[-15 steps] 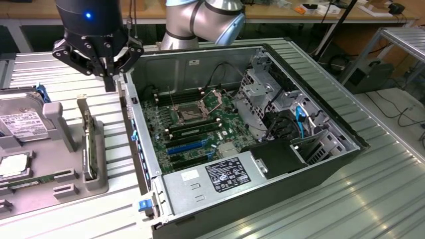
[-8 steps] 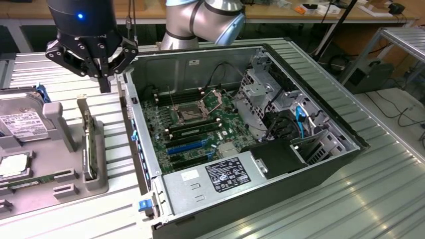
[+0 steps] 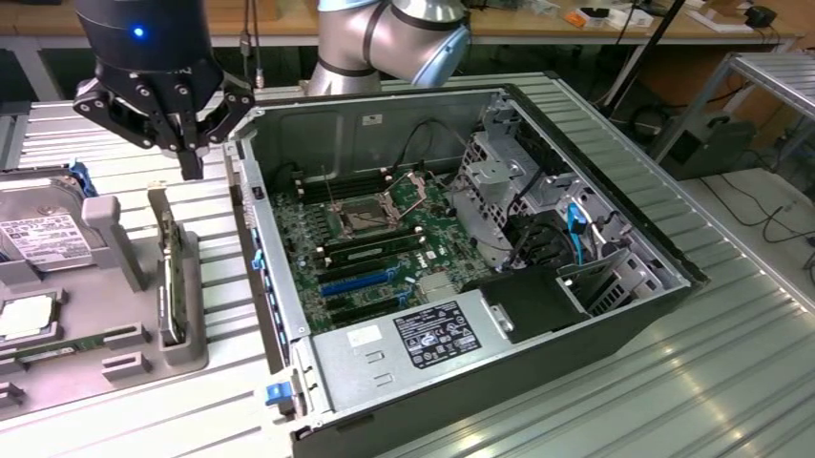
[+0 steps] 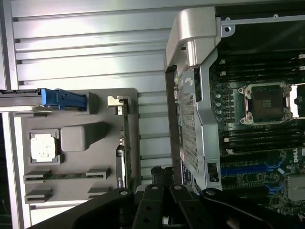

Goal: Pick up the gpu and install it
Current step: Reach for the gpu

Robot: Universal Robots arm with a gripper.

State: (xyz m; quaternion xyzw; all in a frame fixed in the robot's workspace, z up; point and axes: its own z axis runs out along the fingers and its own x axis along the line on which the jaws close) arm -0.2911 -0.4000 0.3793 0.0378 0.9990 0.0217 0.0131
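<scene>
The gpu (image 3: pixel 170 291) stands on its long edge in a slot of the grey parts holder (image 3: pixel 191 348), a thin dark card just to the exterior view's left of the open computer case (image 3: pixel 598 191). In the wrist view the gpu (image 4: pixel 125 143) is an edge-on strip with its silver bracket end (image 4: pixel 114 100) away from me. My gripper (image 3: pixel 191 167) hangs above the far end of the card, shut with nothing between its fingers. In the wrist view the gripper (image 4: pixel 161 177) is over the gap between holder and case wall. The motherboard's blue expansion slots (image 3: pixel 363 281) lie open.
The holder also carries a silver hard drive (image 3: pixel 36 239) with a blue handle (image 4: pixel 62 100), a processor chip (image 4: pixel 44 145) and a memory stick (image 4: pixel 62 175). Inside the case are the empty processor socket (image 4: pixel 267 102), a power supply (image 3: pixel 427 339) and drive cages (image 3: pixel 510 181).
</scene>
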